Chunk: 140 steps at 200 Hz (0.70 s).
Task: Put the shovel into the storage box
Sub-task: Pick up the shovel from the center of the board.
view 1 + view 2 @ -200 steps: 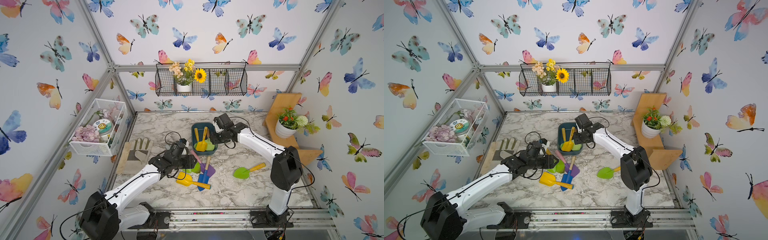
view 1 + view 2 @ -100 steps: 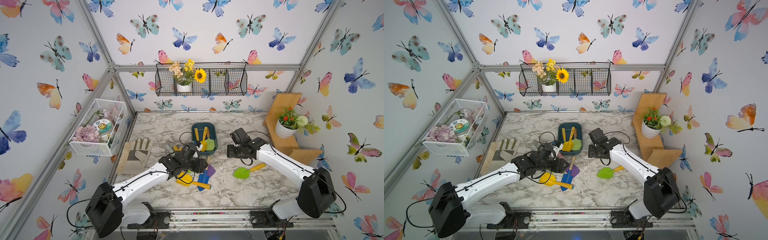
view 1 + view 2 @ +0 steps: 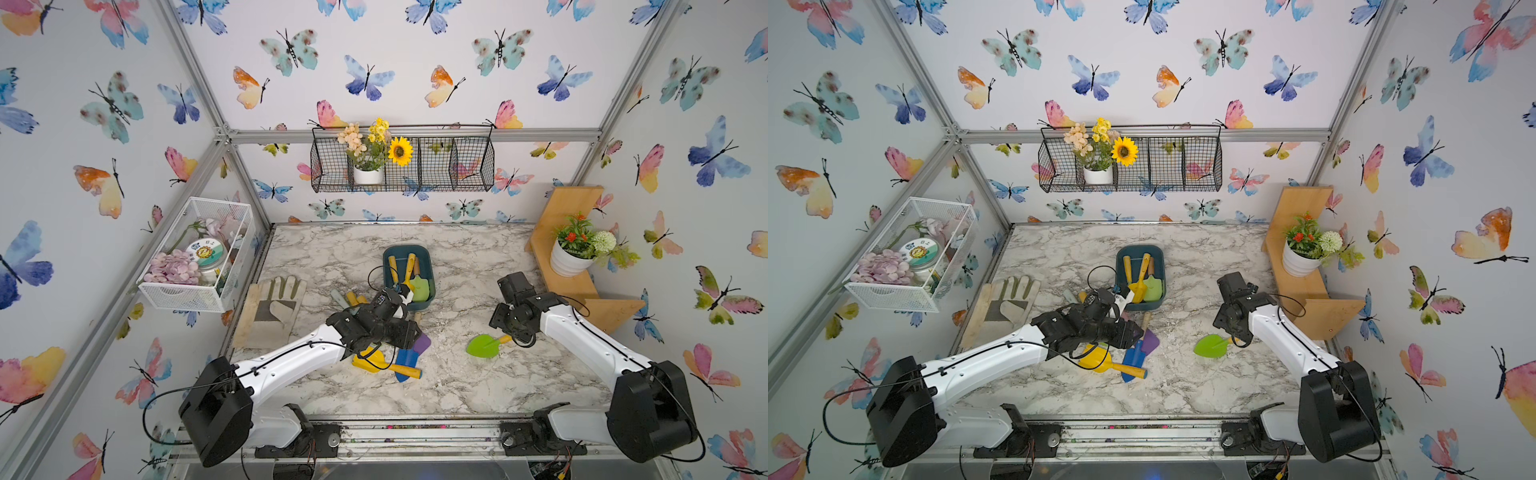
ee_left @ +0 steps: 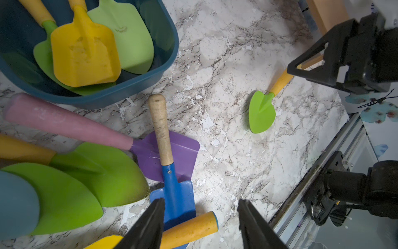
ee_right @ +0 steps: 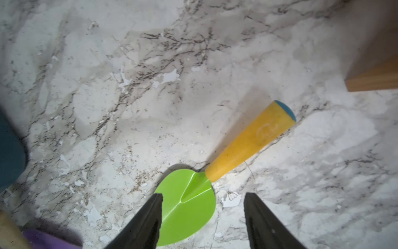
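The left gripper [image 4: 201, 200] hangs open and empty over a blue metal shovel with a pale wooden handle [image 4: 181, 200], which lies across a purple plastic shovel [image 4: 183, 151]. The right gripper [image 5: 203, 195], jaws also spread and empty, hovers above a lime-green plastic shovel with a yellow handle [image 5: 189, 207] on the marble-patterned tabletop [image 5: 107, 107]. Farther back, the dark teal plastic storage box [image 4: 120, 97] holds a yellow plastic shovel [image 4: 84, 56] among green ones.

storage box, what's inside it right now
Three shovels lie in the storage box: a yellow shovel on top, overlapping a pale green shovel and a darker green shovel. Their blades hide the floor under them, so anything beneath cannot be seen.
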Tool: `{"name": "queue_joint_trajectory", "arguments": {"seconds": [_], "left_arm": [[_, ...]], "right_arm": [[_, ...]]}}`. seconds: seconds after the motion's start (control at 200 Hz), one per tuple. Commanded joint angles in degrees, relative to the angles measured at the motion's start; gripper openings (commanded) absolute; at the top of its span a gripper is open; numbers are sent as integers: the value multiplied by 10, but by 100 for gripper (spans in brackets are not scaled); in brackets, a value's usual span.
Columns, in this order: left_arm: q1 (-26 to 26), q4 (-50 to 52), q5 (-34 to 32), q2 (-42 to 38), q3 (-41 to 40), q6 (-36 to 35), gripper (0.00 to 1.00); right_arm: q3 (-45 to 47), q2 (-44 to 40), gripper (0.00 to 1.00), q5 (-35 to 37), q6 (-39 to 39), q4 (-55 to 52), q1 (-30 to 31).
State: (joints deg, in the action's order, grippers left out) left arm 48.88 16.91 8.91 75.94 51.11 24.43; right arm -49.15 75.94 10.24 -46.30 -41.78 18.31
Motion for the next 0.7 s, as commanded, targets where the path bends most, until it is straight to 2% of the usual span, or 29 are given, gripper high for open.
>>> {"name": "queue_joint_trajectory", "arguments": {"seconds": [0.0,0.34,0.696], "left_arm": [[4,-6,-15,9,12,-9,60],[3,-10,-16,15,10,-9,60],[3,-16,-17,15,0,-5,60]], "right_arm": [[14,-10,63,-10,-20,-8,-18],[55,28,56,-56,-27,50,-39],[82,55,52,-66,-34,88,-45]]}}
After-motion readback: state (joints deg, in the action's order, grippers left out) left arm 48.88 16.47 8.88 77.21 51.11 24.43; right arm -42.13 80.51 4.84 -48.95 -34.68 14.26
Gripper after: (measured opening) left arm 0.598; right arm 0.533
